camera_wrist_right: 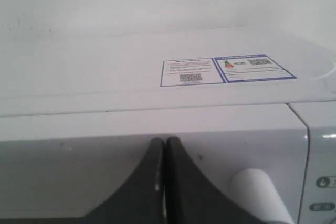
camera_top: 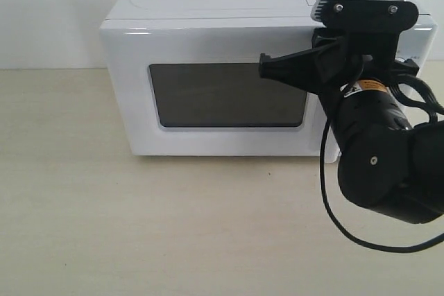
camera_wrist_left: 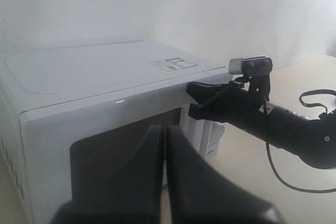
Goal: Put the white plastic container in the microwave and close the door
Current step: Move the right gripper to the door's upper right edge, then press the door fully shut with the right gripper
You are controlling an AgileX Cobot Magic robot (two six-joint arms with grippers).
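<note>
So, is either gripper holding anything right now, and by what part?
Nothing is held: the left gripper and the right gripper are both shut and empty, by the closed door.

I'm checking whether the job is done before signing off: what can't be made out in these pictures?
- White plastic container: in no view; the door has a dark window showing nothing behind it.
- Microwave knobs: exterior view, right arm covers them.
- Stickers: right wrist view, print too small.
- Right tool: whether it touches the door, no view settles.
</note>
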